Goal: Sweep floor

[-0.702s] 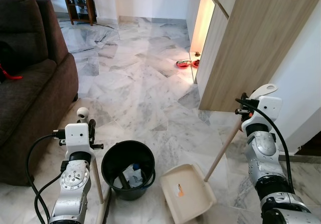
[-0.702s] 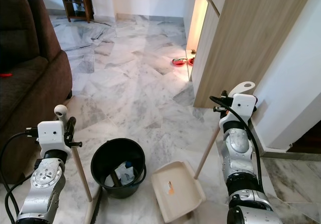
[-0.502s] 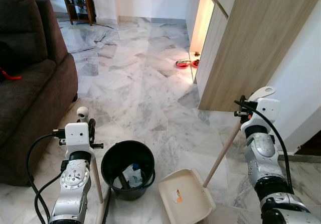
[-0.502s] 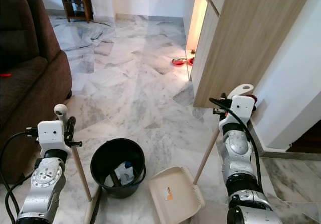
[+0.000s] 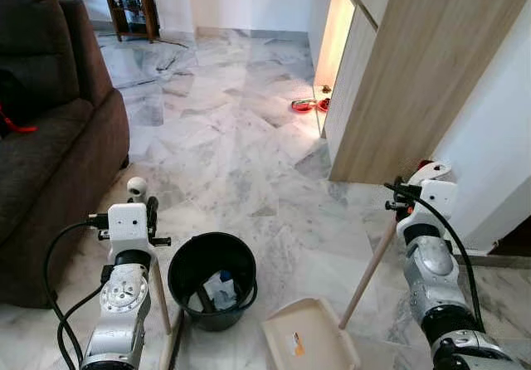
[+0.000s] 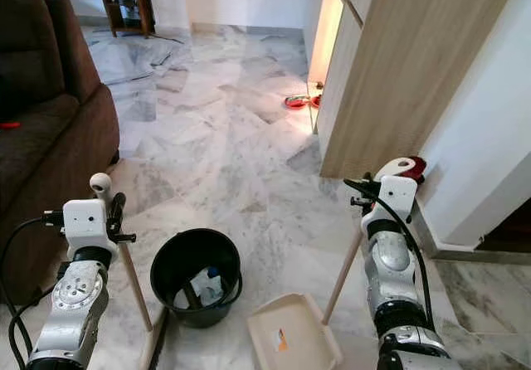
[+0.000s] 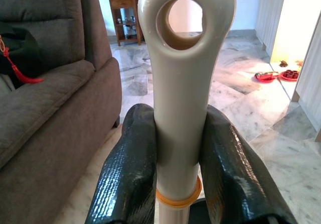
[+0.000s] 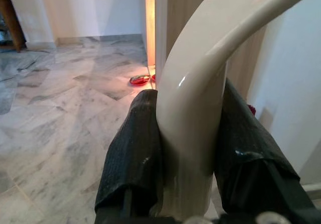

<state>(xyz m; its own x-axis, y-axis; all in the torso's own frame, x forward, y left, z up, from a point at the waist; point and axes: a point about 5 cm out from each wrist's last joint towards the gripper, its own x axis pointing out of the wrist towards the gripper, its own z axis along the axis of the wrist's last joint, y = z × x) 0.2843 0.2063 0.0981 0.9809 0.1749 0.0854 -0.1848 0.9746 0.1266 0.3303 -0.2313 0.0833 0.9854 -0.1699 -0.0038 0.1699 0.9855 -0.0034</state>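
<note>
Left end effector (image 7: pixel 178 174) clamped on cream plastic broom handle (image 7: pixel 181 83), lower left of frame. Right end effector (image 8: pixel 188 148) clamped on long-handled cream dustpan (image 5: pixel 309 343), bottom centre beside black round bucket (image 5: pixel 211 279). Risk: tilted pan spills orange scrap (image 5: pixel 298 346) onto marble floor (image 5: pixel 241 138) short of bucket.

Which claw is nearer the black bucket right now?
Left. The left claw, clamped on the broom handle, stands just beside the black bucket on its left. The right claw grips the dustpan handle well off to the bucket's right, beyond the dustpan.
</note>
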